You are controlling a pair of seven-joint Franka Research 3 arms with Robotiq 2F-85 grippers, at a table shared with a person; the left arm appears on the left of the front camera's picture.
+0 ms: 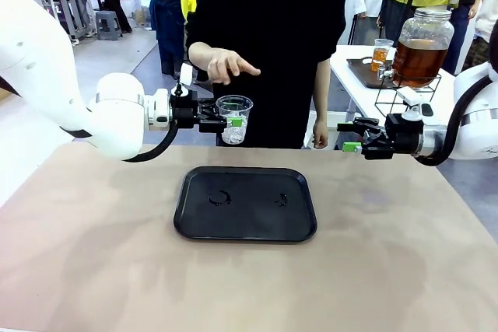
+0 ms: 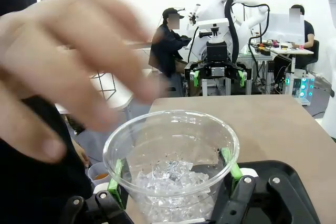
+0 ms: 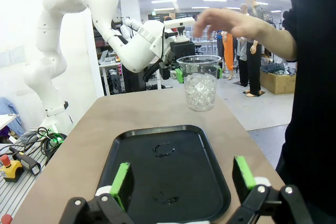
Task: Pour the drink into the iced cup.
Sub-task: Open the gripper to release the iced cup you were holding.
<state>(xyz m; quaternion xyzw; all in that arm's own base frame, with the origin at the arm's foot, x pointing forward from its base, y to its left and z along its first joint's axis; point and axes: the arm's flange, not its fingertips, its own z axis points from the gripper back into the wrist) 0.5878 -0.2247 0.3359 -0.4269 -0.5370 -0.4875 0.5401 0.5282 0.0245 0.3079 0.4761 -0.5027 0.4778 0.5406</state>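
Observation:
My left gripper (image 1: 230,122) is shut on the iced cup (image 1: 236,106), a clear plastic cup with ice in its bottom, and holds it upright above the far edge of the black tray (image 1: 245,206). In the left wrist view the green pads (image 2: 116,174) press both sides of the iced cup (image 2: 173,169). The person's hand (image 1: 226,63) hovers just above the rim. The drink, amber-brown, fills a lidded glass dispenser jar (image 1: 420,48) on a side table at the far right. My right gripper (image 1: 350,136) stands open and empty, right of the tray; its fingers (image 3: 122,179) point at the iced cup (image 3: 199,83).
A small cup of amber liquid (image 1: 381,54) sits on a dark tray beside the jar's wire stand. The black tray (image 3: 163,166) shows wet marks. The person in black stands at the table's far edge. Bare tabletop surrounds the tray.

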